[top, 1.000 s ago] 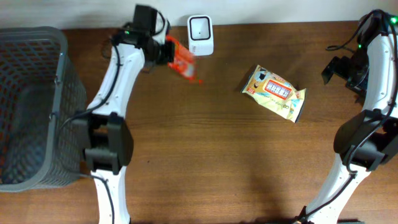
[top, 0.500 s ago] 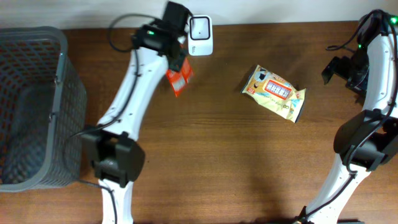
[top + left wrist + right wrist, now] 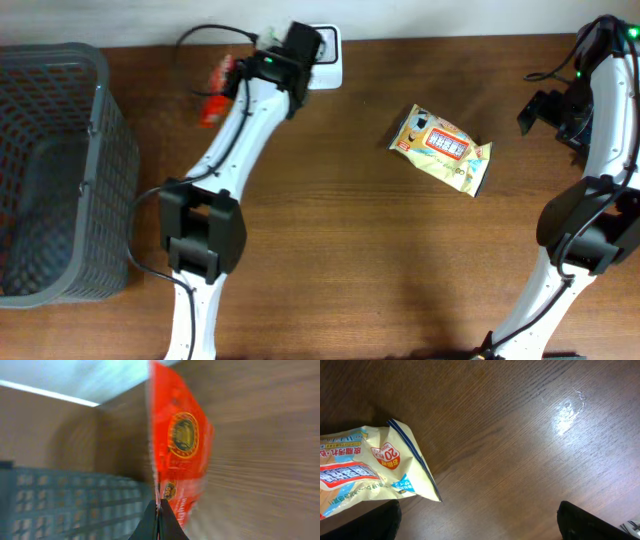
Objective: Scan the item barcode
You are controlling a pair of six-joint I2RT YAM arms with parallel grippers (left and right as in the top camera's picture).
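Left gripper (image 3: pixel 158 509): pinched shut on the red foil snack packet (image 3: pixel 211 98).
Change: packet swung left toward the grey mesh basket (image 3: pixel 60 50), away from the white box scanner (image 3: pixel 333 72).
Meaning: scan pass probably finished.
Right gripper (image 3: pixel 480 527): wide, empty, near the yellow packet (image 3: pixel 440 148).

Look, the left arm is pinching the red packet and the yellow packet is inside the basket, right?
Not quite. The yellow packet is not inside the basket; it lies out on the wooden table, as the overhead view shows. The left arm's jaws are indeed shut on the red packet.
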